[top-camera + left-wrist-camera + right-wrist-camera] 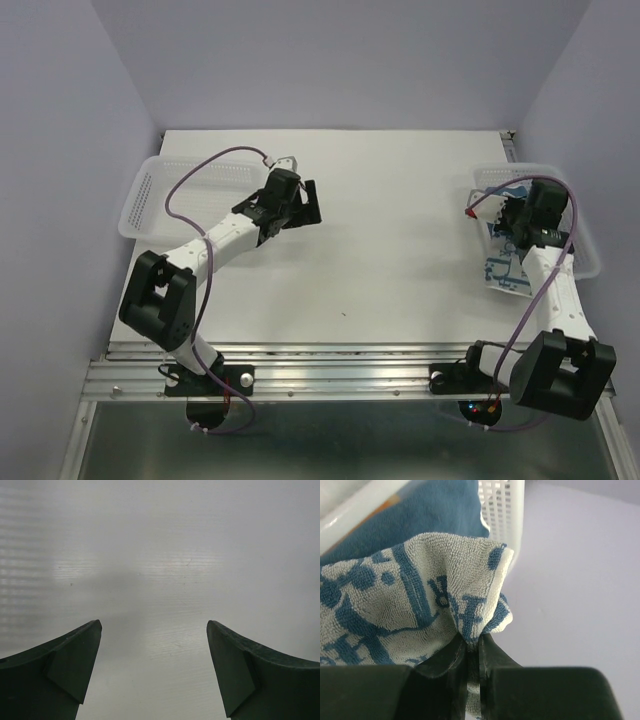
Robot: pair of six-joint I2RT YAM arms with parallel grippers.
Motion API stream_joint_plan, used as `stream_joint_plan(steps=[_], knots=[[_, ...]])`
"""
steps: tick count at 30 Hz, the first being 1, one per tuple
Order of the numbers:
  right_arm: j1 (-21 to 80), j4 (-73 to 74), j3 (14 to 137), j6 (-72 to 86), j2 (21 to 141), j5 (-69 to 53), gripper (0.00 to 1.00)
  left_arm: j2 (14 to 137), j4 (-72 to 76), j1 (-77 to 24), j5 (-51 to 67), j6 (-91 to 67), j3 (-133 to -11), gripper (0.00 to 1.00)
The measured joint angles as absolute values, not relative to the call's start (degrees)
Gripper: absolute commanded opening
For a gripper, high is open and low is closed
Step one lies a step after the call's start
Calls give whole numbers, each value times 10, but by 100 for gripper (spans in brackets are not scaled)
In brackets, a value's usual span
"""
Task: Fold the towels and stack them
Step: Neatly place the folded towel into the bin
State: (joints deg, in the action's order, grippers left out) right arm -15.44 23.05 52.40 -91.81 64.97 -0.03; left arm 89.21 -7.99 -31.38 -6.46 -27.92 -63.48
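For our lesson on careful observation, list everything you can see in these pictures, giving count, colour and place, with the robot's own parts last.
table: one, white, under everything.
left basket: one, white perforated, far left of table.
right basket: one, white perforated, far right of table.
patterned towel: one, white with blue print, partly out of the right basket, corner pinched.
blue towel: one, dark blue, inside the right basket.
left arm: one, black and white, purple cable, reaching toward the middle of the table.
right arm: one, same colours, at the right basket.
left gripper: open, over bare table.
right gripper: shut on the patterned towel.
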Motion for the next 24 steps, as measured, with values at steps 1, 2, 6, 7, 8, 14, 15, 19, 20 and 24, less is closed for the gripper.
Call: stream_joint_plan(steps=[1,2,6,7,8,14,15,19,20,24], knots=[[-155,223,521,-922,653,-9,1,896,-79,-313,-63,-279,-635,98],[-155,215,518,-924,656,-16,1,900,-79,-313,-60,-279,-635,98],[-155,166,502,-936,680,-49,1,911,-79,-310,-53,-279,-635,98],[-155,158,500,-937,683,-54,1,911,-79,-310,-52,-279,-635,98],[-155,150,498,-940,689,-59,2,911,-79,-310,-51,-279,-635,98],[-157,121,497,-948,713,-92,3,911,-74,-310,-47,-279,-635,98],[-157,119,497,-949,714,-95,3,911,-74,-309,-47,-279,-635,98],[-157,104,496,-952,726,-102,4,911,-71,-305,-47,-279,-635,98],[-157,98,496,-954,730,-103,4,911,-70,-303,-47,-279,-635,98],[-157,72,488,-957,748,-108,4,911,-70,-302,-47,-279,-635,98]])
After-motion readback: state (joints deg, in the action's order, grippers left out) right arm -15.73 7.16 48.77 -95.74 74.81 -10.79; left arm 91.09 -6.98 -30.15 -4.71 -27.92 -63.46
